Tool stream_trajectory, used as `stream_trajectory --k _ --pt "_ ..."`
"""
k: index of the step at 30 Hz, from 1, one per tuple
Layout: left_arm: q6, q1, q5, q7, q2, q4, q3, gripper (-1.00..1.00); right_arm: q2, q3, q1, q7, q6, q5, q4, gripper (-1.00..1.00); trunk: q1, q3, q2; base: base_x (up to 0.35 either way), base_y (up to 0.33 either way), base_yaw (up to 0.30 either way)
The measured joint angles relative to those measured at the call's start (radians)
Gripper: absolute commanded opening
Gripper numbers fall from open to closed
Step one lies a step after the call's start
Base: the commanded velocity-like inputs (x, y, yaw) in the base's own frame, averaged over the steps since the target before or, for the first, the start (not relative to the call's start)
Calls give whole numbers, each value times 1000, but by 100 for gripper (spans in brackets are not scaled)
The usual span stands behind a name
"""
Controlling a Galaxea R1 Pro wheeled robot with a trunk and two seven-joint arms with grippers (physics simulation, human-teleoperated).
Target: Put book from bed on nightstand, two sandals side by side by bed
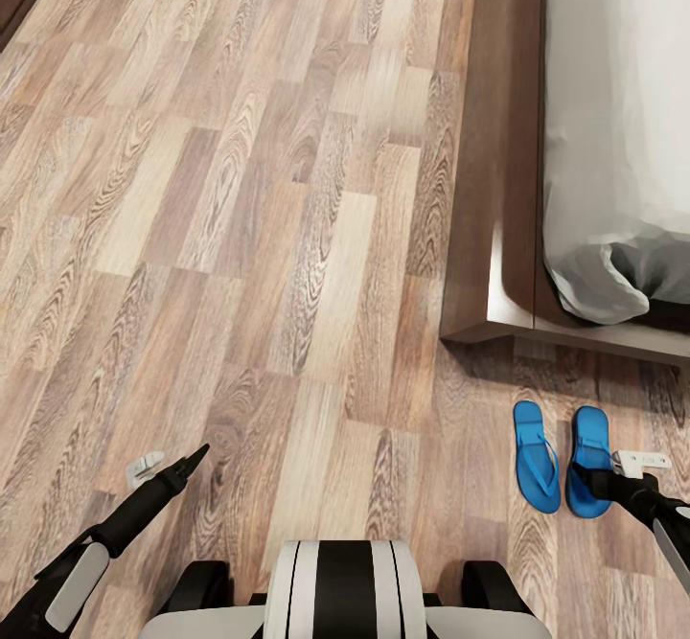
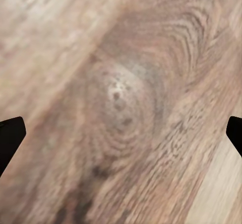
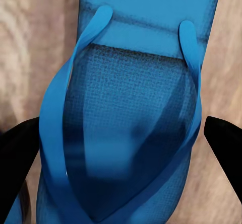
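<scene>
- The bed (image 1: 613, 122) fills the far right corner, above the wood floor (image 1: 240, 237).
- Two blue sandals (image 1: 561, 457) lie side by side just past its foot.
- The right hand (image 1: 623, 486) hovers spread open over the right one.
- The left hand (image 1: 177, 467) hangs open above bare floor.

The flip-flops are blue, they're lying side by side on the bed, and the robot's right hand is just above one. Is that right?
Not quite. In the head view the two blue flip-flops lie side by side on the wood floor just past the corner of the bed, not on it. The right hand does hang open over one.
</scene>
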Motion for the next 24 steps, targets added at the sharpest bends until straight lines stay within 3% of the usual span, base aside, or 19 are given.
stream_trajectory --k 7,24 --pt "0 1 0 0 0 1 0 100 0 0 -1 -1 0 0 0 -100 1 -11 -1 0 0 0" --pt "0 0 1 -1 0 1 0 100 0 0 0 -1 0 0 0 -100 1 -12 -1 0 0 0"
